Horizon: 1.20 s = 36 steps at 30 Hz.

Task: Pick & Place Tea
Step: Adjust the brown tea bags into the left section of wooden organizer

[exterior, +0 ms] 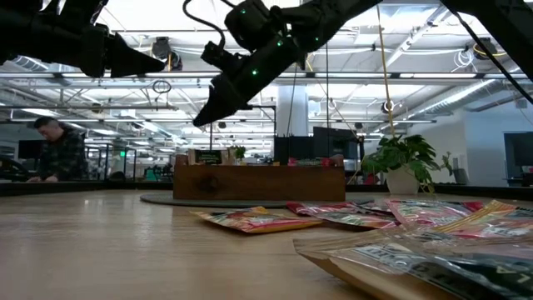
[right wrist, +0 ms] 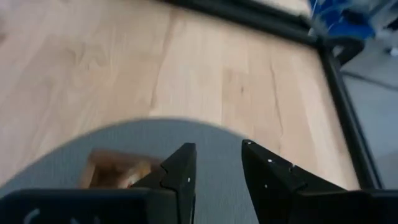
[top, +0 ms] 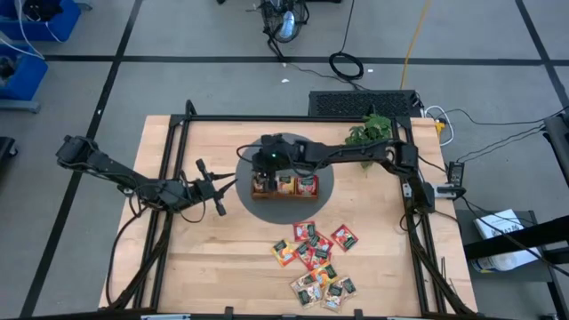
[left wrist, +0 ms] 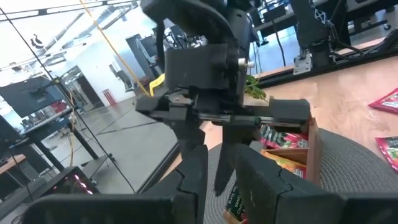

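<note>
1. We see the right end effector (top: pixel 264 162) hanging above the left end of the wooden tray (top: pixel 284 191), its arm reaching in from the right side of the bench (top: pixel 222 267).
2. In the right wrist view its two dark fingers (right wrist: pixel 180 177) stand a narrow gap apart with nothing between them; below them lie the grey round mat (right wrist: pixel 124 146) and a corner of the tray (right wrist: pixel 115 171).
3. The left end effector (top: pixel 216 188) waits over the bench just left of the mat (top: pixel 244 206), pointing toward the tray.
4. In the left wrist view its fingers (left wrist: pixel 193 180) are parted a little and we see nothing held between them; beyond them the right arm's wrist block (left wrist: pixel 205 68) fills much of the view.
5. The tea is in two places. Some sachets stand upright in the tray's compartments: a dark one at the left, an orange-yellow one (top: pixel 285 184) in the middle, a red one (top: pixel 307 185) at the right.
6. The loose sachets (top: pixel 313 246) lie flat on the bench in front of the tray, apart from both end effectors: one cluster mostly red, and a second cluster (top: pixel 323 289) nearer the bench's front edge with green and orange ones overlapping.
7. In the low view these sachets (exterior: pixel 258 219) lie in the foreground, the tray (exterior: pixel 258 182) behind them.
8. A potted plant (top: pixel 369 132) stands at the back right of the bench.
9. A person (exterior: pixel 58 150) sits far off in the room at the left of the low view.
</note>
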{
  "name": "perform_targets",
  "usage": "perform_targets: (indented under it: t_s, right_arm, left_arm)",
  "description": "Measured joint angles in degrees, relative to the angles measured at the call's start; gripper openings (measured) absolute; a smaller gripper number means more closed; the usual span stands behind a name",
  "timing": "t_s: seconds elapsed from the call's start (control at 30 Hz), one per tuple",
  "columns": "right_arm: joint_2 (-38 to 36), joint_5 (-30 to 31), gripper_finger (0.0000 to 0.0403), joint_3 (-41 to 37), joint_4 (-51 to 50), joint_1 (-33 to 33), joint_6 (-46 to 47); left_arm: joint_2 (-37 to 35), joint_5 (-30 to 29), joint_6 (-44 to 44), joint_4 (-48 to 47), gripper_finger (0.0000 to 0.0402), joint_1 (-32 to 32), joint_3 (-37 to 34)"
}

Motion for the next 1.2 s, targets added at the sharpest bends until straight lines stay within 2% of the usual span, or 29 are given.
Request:
perform_targets:
  t_s: [0.27, 0.43, 0.53, 0.7, 0.93, 1.1, 1.2]
  right_arm:
    - [-0.05, -1.35, 0.0118, -3.55, 6.81, 2.43, -1.38]
    - [-0.09, 7.38, 0.0113, -3.57, 6.41, 2.55, -3.02]
    - [-0.09, 12.16, 0.0108, -3.55, 6.07, 1.95, -0.84]
    - [0.59, 9.15, 0.0102, -4.32, 5.84, 0.56, 2.71]
    - [0.76, 8.96, 0.0100, -8.40, 8.15, 0.36, 3.92]
    - [0.76, 4.85, 0.0100, -9.33, 8.92, 0.42, 4.44]
    - [0.76, 4.72, 0.0100, -9.37, 10.29, 0.71, 4.05]
  left_arm:
    - [0.00, 0.00, 0.18, 0.01, 0.0088, 0.00, 0.00]
    - [0.01, 0.02, 0.12, 0.03, 0.0088, 0.00, 0.00]
    - [0.00, 0.02, 0.08, 0.01, 0.0088, 0.00, 0.00]
    - [0.00, 0.02, 0.05, 0.03, 0.0088, 0.00, 0.00]
    - [0.00, 0.04, 0.08, 0.08, 0.0088, 0.00, 0.00]
    - [0.00, 0.07, -0.03, 0.10, 0.0088, 0.00, 0.00]
    - [0.00, 0.07, -0.03, 0.08, 0.0088, 0.00, 0.00]
